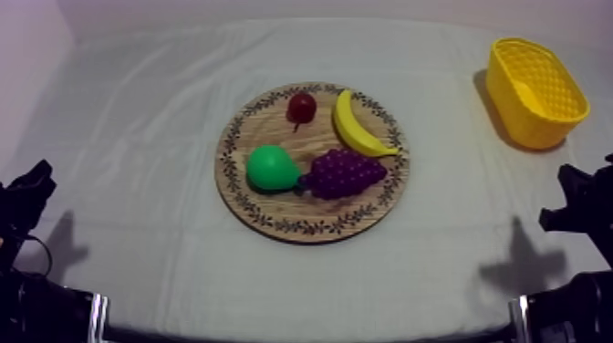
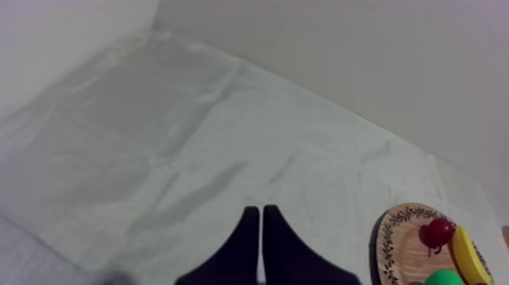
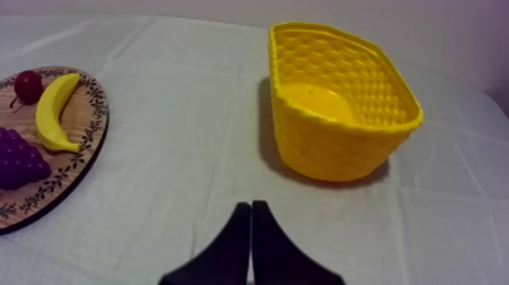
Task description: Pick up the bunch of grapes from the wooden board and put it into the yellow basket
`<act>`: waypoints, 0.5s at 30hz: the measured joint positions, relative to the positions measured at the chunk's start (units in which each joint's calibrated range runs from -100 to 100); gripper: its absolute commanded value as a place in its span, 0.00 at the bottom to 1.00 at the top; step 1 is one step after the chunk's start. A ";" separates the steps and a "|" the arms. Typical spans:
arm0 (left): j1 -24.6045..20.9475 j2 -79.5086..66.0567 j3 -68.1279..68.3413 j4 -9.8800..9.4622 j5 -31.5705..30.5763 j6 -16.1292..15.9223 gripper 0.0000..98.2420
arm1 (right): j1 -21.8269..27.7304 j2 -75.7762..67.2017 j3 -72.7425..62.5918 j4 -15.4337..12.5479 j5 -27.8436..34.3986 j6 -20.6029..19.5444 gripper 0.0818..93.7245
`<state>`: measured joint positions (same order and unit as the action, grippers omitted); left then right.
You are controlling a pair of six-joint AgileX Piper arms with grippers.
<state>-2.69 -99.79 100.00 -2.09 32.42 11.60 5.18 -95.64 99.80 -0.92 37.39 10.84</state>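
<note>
A purple bunch of grapes (image 1: 344,172) lies on the round wooden board (image 1: 274,212) at the table's middle, between a green pear (image 1: 271,169) and a banana (image 1: 357,128). The yellow basket (image 1: 535,90) stands at the far right. My left gripper (image 1: 29,187) rests low at the left edge, and my right gripper (image 1: 576,196) low at the right edge, both far from the board. From the right wrist, shut fingers (image 3: 250,211) point at cloth between the grapes (image 3: 20,161) and the basket (image 3: 341,102). The left wrist's shut fingers (image 2: 260,214) lie left of the board (image 2: 395,235).
A small red fruit (image 1: 301,107) sits at the board's far side beside the banana. The basket holds nothing. Open cloth (image 1: 137,137) stretches all round the board, and a white wall rises behind the table.
</note>
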 measured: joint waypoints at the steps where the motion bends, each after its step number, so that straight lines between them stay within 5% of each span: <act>1: 0.00 0.00 0.00 0.00 0.00 0.00 0.00 | 0.00 0.00 0.00 0.00 0.00 0.00 0.00; 15: 0.00 0.00 0.00 0.00 0.00 0.00 0.00 | 0.04 -0.08 0.00 0.00 0.00 -0.31 0.00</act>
<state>-2.69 -99.79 100.00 -2.09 32.42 11.60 5.22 -95.73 99.80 -0.92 37.39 10.53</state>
